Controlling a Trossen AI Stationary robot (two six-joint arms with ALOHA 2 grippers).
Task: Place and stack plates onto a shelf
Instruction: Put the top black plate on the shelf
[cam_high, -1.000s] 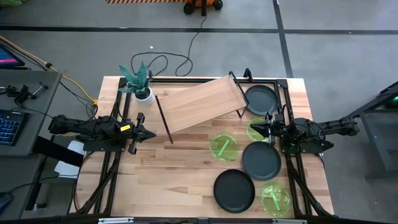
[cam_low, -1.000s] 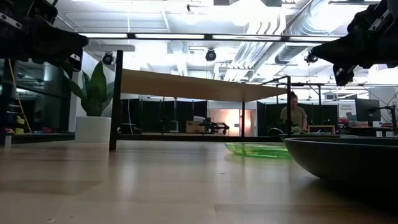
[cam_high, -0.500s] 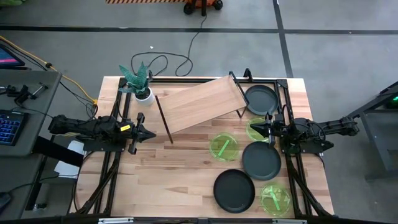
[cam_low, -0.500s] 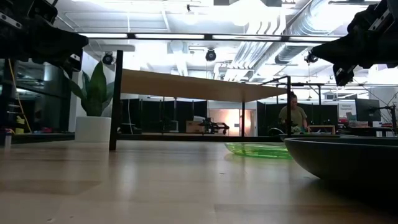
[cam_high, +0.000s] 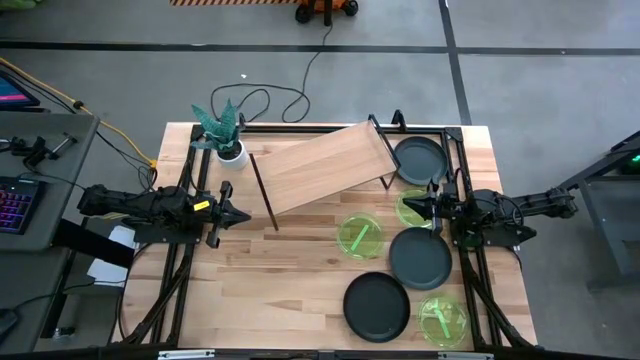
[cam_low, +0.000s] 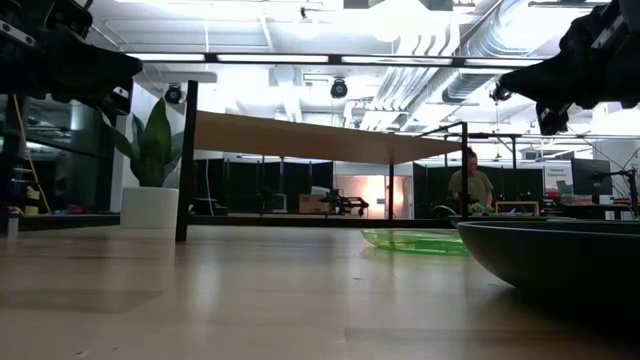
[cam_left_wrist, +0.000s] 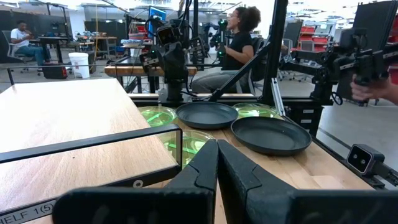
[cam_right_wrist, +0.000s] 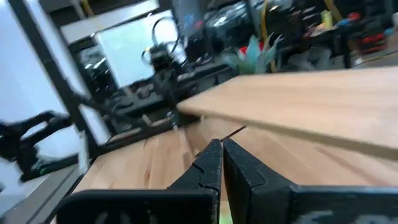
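The light wooden shelf (cam_high: 322, 170) stands on its thin black legs, skewed, at the table's far middle; the low view shows its board (cam_low: 320, 138) raised above the tabletop. Three dark grey plates (cam_high: 420, 158) (cam_high: 420, 257) (cam_high: 377, 306) and three green plates (cam_high: 361, 237) (cam_high: 412, 207) (cam_high: 442, 320) lie flat on the table's right half. My left gripper (cam_high: 245, 216) hovers shut left of the shelf. My right gripper (cam_high: 408, 207) hovers shut above the middle green plate. Both wrist views show the fingers closed together (cam_left_wrist: 217, 152) (cam_right_wrist: 222, 149).
A potted plant (cam_high: 230, 150) stands at the shelf's far left corner. Black frame rails (cam_high: 190, 250) run along both table sides. Bare tabletop (cam_high: 270, 290) lies near and left of the plates. People sit in the room beyond the table (cam_left_wrist: 239, 43).
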